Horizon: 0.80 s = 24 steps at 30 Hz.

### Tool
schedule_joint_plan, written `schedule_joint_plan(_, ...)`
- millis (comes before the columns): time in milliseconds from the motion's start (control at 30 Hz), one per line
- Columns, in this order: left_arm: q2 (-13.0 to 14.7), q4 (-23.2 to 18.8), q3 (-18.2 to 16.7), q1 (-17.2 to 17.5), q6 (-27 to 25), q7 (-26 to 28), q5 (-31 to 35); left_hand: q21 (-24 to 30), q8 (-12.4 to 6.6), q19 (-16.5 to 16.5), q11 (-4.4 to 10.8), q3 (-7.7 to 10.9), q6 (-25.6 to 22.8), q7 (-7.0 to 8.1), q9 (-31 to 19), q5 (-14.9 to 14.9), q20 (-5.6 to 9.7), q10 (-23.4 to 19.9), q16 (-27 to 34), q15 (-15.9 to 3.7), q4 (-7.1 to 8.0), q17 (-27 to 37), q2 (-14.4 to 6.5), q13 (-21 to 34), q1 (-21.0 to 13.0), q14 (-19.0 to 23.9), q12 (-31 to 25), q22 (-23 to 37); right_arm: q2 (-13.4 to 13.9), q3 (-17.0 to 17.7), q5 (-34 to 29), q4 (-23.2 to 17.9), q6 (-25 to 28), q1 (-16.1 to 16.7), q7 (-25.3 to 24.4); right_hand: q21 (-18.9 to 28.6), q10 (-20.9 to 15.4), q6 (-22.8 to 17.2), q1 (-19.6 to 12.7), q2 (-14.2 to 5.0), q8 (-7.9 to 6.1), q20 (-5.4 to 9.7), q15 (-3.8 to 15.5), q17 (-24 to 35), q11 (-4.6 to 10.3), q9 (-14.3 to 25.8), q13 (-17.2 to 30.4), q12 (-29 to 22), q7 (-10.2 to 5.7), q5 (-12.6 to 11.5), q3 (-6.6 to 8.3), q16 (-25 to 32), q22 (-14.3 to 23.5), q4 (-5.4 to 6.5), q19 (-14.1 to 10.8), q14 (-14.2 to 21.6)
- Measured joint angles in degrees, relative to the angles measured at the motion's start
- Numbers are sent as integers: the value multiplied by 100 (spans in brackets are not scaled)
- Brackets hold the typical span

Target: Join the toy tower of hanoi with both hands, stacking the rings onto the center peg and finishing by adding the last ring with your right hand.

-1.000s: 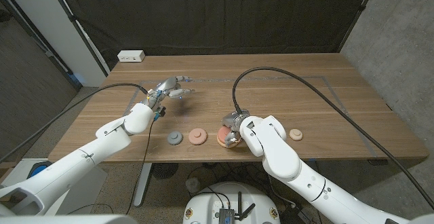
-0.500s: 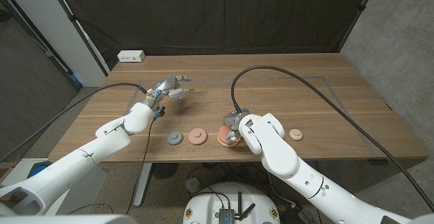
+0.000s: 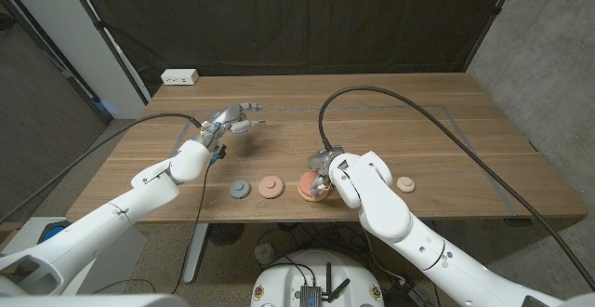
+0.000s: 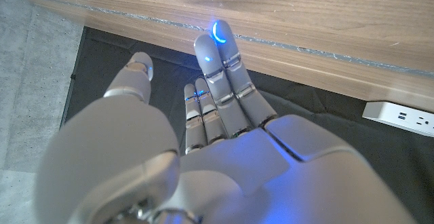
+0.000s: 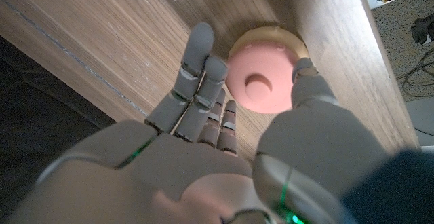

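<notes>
Near the lower middle of the frame: the tower stack (image 3: 308, 187), a pink ring with a raised hub lying on a wider tan disc, close to the counter's (image 3: 390, 121) front edge.
Right hand (image 3: 324, 177): mine, fingers apart, thumb on one side of the stack and fingers on the other; I cannot tell whether they touch it.
Loose rings: a grey ring (image 3: 240, 190) and a pink ring (image 3: 271, 187) left of the stack, a small peach ring (image 3: 405, 184) to its right.
Left hand (image 3: 235, 120): mine, raised at upper left, fingers straight and close together, holding nothing.
Power strip (image 3: 179, 77): white, at the counter's far left corner.
</notes>
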State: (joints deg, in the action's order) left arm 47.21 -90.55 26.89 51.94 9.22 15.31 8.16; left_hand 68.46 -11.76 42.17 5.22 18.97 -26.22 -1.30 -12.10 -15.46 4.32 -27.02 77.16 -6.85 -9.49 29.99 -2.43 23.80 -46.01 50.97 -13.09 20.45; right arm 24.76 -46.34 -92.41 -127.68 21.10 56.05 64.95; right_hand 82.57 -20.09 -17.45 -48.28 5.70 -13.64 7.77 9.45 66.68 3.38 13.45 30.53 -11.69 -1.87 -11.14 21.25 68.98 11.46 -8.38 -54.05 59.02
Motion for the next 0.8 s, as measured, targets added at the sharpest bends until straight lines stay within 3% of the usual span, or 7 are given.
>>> schedule_joint_plan(400,2,-171,-19,55,-176,44,1,23,0,-10,0,0,-29,30,0,0,11,0,23,0,0,0,0,-1,0,0,0,-26,105,241,13,-260,70,259,-159,0,-72,7,-124,-124,-22,0,49,31,73,69,16,-45,7,-38,66,0,0,-65,-45,49)
schedule_joint_plan(567,45,-452,-69,162,-382,74,20,23,0,-31,0,0,-29,30,0,0,-10,0,23,0,0,1,0,-1,0,0,44,-53,198,418,68,-446,136,423,-328,0,-92,8,-220,-218,-22,0,58,32,92,81,37,-45,6,-38,80,0,-28,-80,-45,81)
schedule_joint_plan(800,84,-855,-135,289,-779,125,78,87,0,-31,0,0,-29,29,0,0,-11,0,23,21,0,1,0,-1,0,-21,44,-80,436,781,265,-727,198,719,-627,0,-145,7,-332,-180,-22,0,38,31,83,108,45,-45,4,-82,98,0,-28,-97,-45,101)
